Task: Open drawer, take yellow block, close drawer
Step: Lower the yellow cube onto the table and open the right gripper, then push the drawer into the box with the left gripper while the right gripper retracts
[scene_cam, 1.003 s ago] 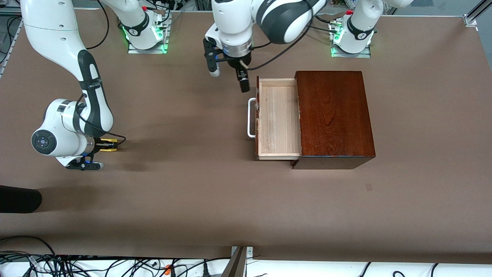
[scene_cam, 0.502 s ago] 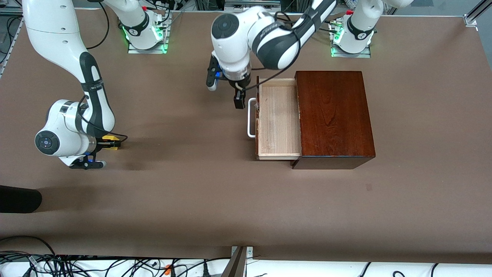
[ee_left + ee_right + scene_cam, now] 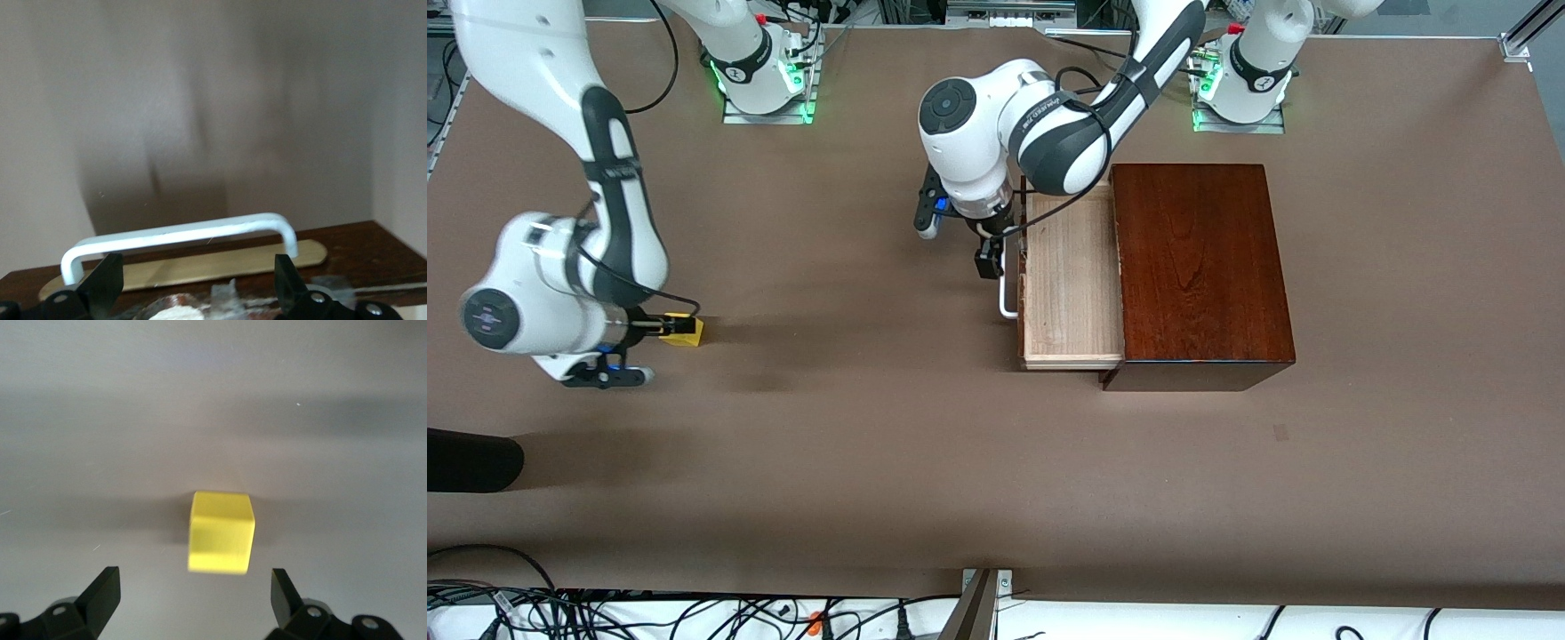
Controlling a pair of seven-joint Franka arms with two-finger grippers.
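the yellow block (image 3: 682, 329) sits on the table (image 3: 871, 427) toward the right arm's end, free below the spread fingers of the right gripper (image 3: 193, 600), which holds nothing. the left gripper (image 3: 197, 283), fingers wide apart and empty, hangs beside the handle (image 3: 180, 237) of the open drawer (image 3: 1069, 276).

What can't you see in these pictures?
- Front view: the rest of the pale wooden drawer lies hidden inside the dark mahogany cabinet.
- Front view: the left arm covers one corner of the drawer and part of its white bar handle.
- Left wrist view: the drawer's inside is cut off; only its front shows.
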